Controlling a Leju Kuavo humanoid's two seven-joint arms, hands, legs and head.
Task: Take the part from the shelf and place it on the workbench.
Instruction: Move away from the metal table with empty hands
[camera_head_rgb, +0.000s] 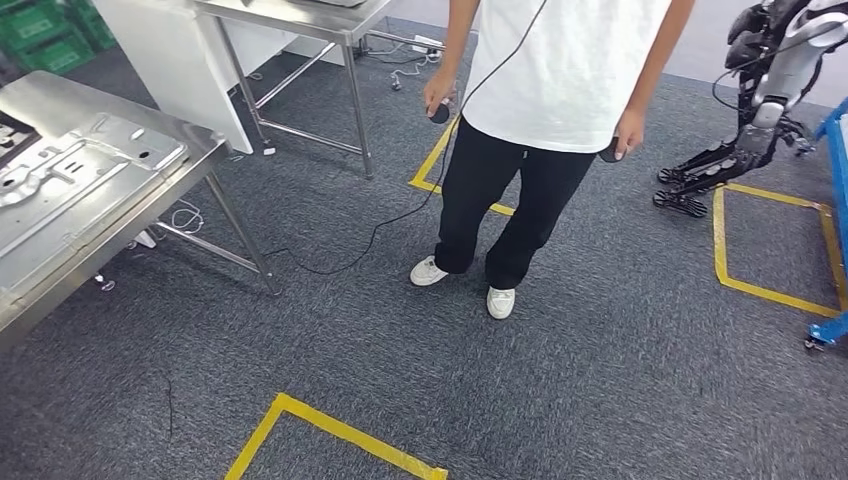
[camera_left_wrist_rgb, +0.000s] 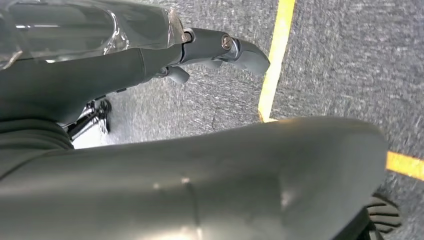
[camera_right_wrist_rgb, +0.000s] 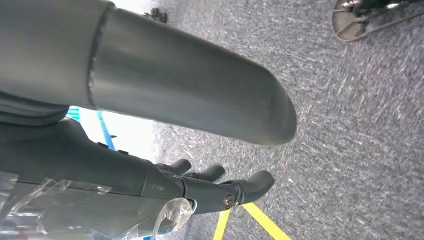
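Observation:
A pressed sheet-metal part lies flat on the steel workbench at the left of the head view. My left hand hangs over the grey carpet, with its thick thumb apart from the dark fingers and nothing between them. My right hand hangs the same way above the carpet, its fingers stretched out away from the thumb and holding nothing.
A person in a white shirt stands ahead on the carpet, holding small dark devices with a trailing cable. Another robot sits at the far right beside a blue frame. Yellow tape marks floor boxes. A second steel table stands behind.

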